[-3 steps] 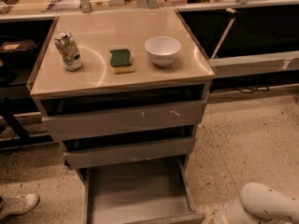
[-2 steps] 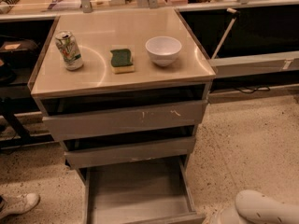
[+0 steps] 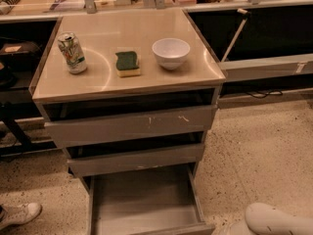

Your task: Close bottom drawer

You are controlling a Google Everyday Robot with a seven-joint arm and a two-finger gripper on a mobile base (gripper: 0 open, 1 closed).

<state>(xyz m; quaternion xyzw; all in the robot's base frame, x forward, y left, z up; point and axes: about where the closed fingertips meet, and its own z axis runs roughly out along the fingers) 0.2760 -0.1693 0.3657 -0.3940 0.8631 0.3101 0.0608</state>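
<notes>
The bottom drawer (image 3: 144,199) of the grey cabinet is pulled far out toward me. Its shallow grey box is empty, and its front (image 3: 178,229) lies at the lower edge of the view. The middle drawer front (image 3: 137,159) and the top drawer front (image 3: 132,125), which has white scratch marks, each stand slightly out. My gripper is out of view. Only a white rounded part of my arm (image 3: 279,220) shows at the bottom right, to the right of the open drawer's front corner and apart from it.
On the cabinet top (image 3: 98,80) stand a drink can (image 3: 72,52), a green and yellow sponge (image 3: 127,63) and a white bowl (image 3: 171,53). A white shoe (image 3: 17,214) is on the speckled floor at the bottom left. A white rod (image 3: 234,33) leans against dark shelving on the right.
The white arm part at the bottom right has sunk lower toward the edge of the view. The drawers have not moved.
</notes>
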